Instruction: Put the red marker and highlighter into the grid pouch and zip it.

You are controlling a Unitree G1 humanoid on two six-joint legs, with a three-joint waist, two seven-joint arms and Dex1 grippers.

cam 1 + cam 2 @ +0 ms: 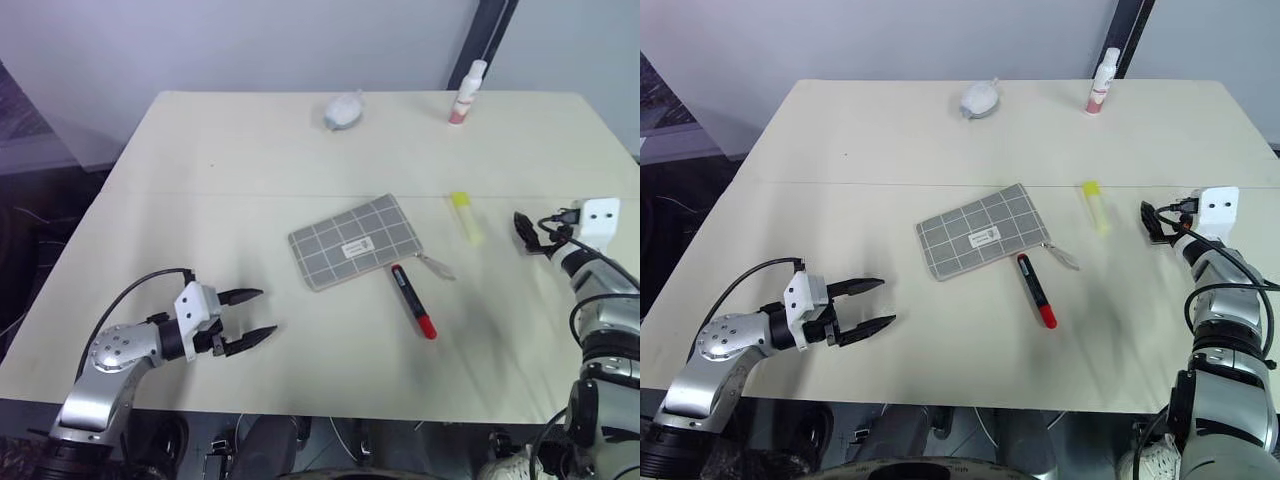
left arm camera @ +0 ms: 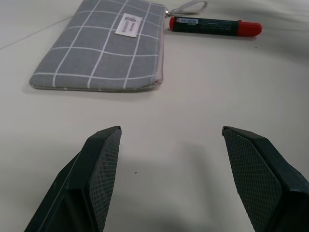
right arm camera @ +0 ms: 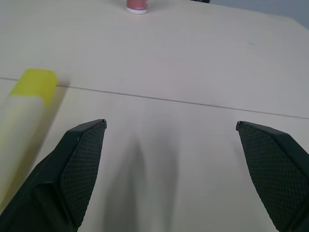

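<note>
The grid pouch [image 1: 355,243] lies flat mid-worktop [image 1: 200,180], the red marker [image 1: 413,301] just beside its zipper edge and the highlighter [image 1: 466,217] farther right. The left end effector [image 1: 247,320] hovers open near the front edge, empty. The right end effector [image 1: 523,231], also open and empty, sits just right of the highlighter.

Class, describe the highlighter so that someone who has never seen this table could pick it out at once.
On the cream table, find the grey grid pouch near the middle. The highlighter lies to its right: stubby, pale yellow and translucent, unlike the slim black red marker.
</note>
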